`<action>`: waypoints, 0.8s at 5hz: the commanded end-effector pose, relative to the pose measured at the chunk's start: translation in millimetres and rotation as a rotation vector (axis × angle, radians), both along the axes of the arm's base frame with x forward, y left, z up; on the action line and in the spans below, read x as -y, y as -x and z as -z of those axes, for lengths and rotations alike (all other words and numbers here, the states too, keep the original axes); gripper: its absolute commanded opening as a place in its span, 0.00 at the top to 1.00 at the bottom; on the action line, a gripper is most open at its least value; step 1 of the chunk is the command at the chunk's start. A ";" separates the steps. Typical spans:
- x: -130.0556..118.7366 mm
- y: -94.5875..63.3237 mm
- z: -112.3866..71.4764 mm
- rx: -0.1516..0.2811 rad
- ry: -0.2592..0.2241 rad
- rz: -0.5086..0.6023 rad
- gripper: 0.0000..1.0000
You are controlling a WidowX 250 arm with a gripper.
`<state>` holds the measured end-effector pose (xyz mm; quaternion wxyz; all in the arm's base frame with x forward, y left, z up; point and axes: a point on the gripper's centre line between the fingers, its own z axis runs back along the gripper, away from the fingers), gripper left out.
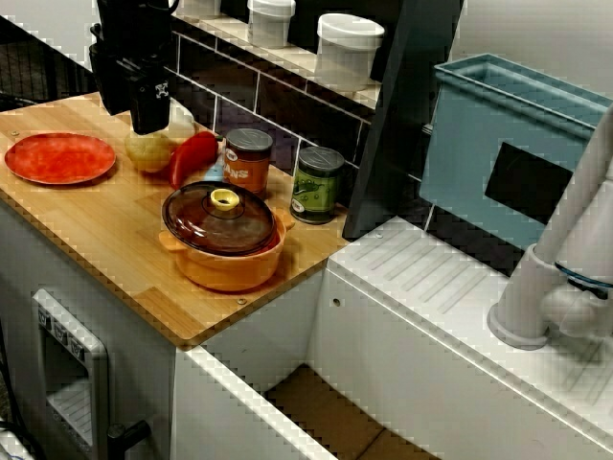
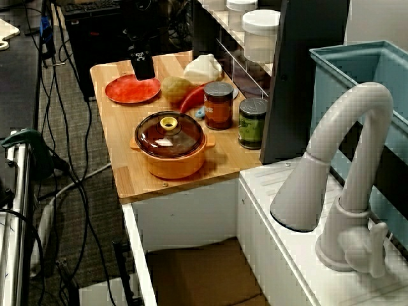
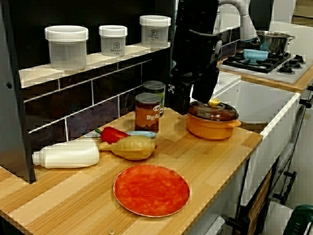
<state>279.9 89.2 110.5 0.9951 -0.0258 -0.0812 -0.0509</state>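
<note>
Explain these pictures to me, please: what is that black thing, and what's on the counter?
It is one robot arm; the black part is its gripper, hanging empty above a wooden counter, jaws apart. Three cameras watch the same scene: one from above, one from past the faucet, one from the counter's end. Nearest below the gripper lie a squash and a red plate. Beside them are a red pepper, a white bottle, a red can, a green can and an orange lidded pot.

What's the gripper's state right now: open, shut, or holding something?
Gripper: open, fingers apart with nothing between them, hanging above the wooden counter.
</note>
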 end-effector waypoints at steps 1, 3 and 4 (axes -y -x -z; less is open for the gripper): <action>-1.9 1.3 -9.5 0.029 -0.014 -0.003 0.00; -1.9 1.3 -9.5 0.029 -0.014 -0.003 0.00; -7.1 -0.4 -3.2 0.048 -0.045 0.007 0.00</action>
